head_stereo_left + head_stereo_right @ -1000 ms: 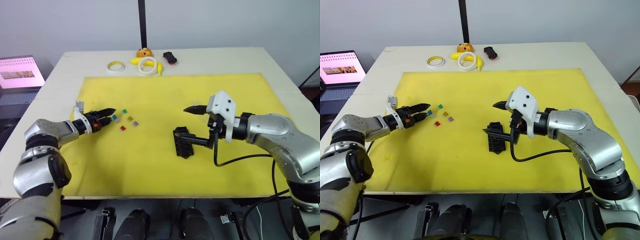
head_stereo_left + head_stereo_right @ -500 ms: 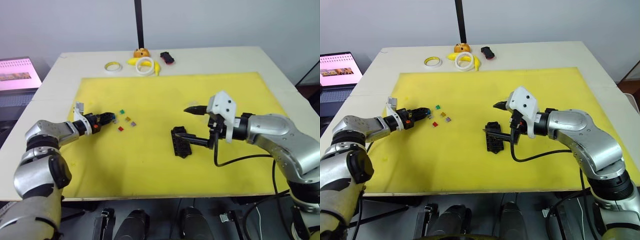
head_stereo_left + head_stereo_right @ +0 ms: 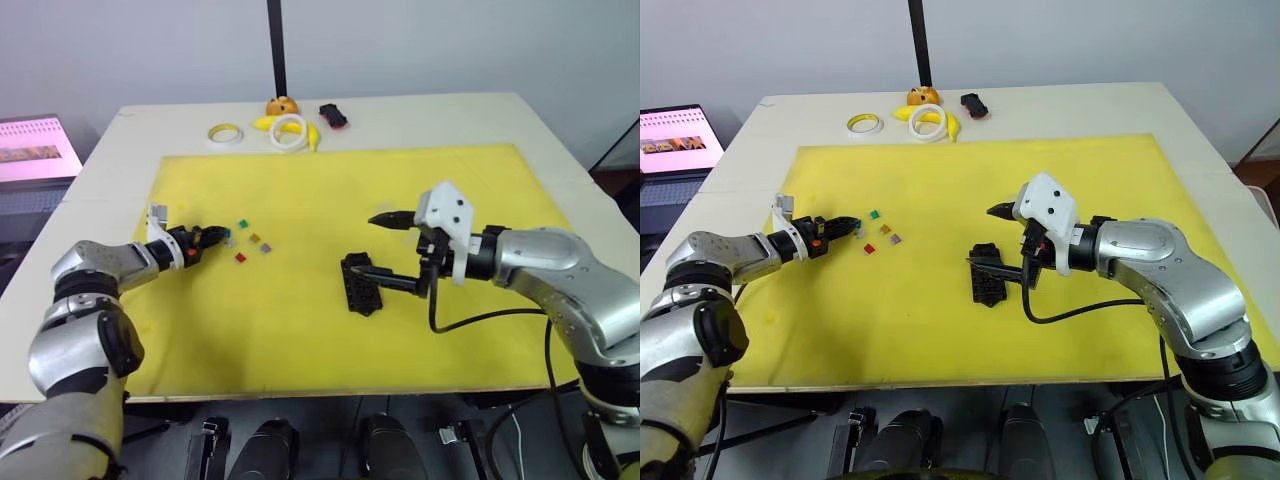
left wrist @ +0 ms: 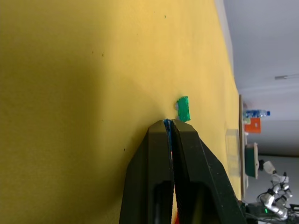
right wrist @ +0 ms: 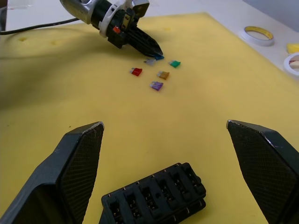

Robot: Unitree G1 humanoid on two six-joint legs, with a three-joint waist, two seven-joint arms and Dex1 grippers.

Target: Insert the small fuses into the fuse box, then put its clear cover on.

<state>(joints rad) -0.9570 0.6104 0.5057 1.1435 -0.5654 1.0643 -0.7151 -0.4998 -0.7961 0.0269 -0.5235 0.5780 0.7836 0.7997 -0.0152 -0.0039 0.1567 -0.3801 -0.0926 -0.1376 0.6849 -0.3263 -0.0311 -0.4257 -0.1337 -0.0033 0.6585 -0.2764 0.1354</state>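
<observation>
Left wrist view: left tool (image 4: 170, 125) pinches blue fuse (image 5: 160, 57); arm low.

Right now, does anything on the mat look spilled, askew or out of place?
Nothing stands out. The small fuses lie loose in a cluster on the yellow mat, apart from the fuse box, which lies flat between the right gripper's open fingers.
</observation>
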